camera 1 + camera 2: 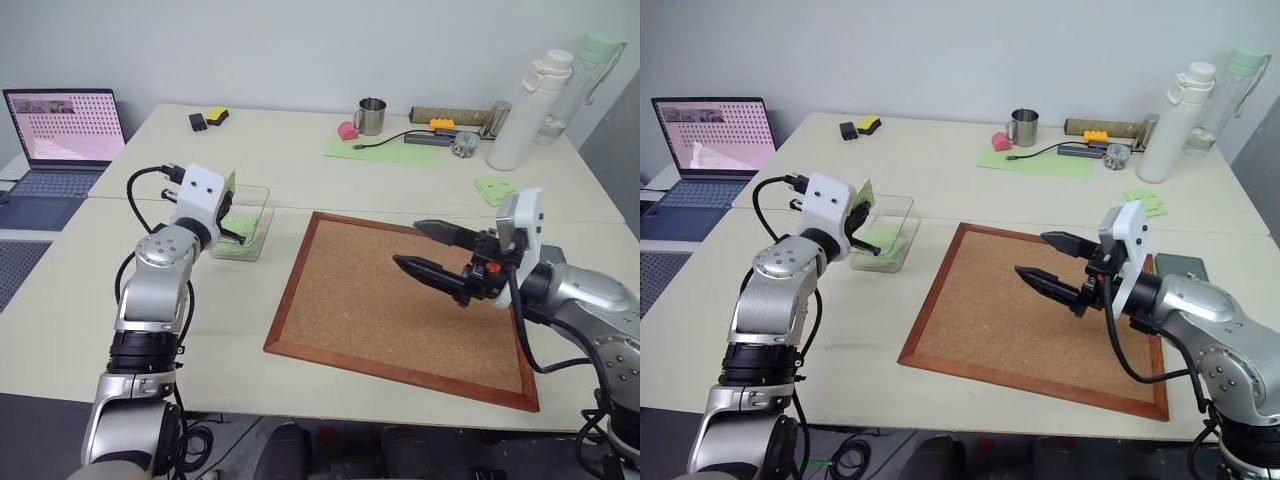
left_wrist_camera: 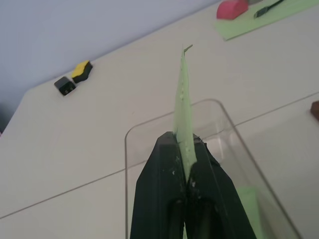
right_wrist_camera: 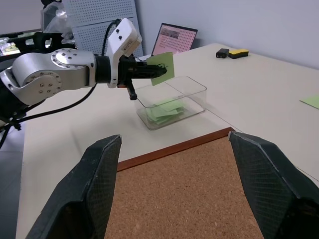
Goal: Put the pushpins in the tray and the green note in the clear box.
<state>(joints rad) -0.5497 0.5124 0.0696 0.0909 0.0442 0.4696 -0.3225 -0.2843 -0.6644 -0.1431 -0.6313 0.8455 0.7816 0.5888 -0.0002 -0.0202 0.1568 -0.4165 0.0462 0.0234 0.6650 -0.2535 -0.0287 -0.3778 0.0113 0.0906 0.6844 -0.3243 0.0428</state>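
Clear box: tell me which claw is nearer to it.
Left. The left claw hangs just above the clear box, shut on a green note. The right claw is open, off over the corkboard.

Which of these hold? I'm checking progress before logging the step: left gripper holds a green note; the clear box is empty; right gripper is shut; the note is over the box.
1. The left gripper holds a green note: true.
2. The clear box is empty: false, green notes lie inside.
3. The right gripper is shut: false, it is open above the cork board.
4. The held note is above the box: true.
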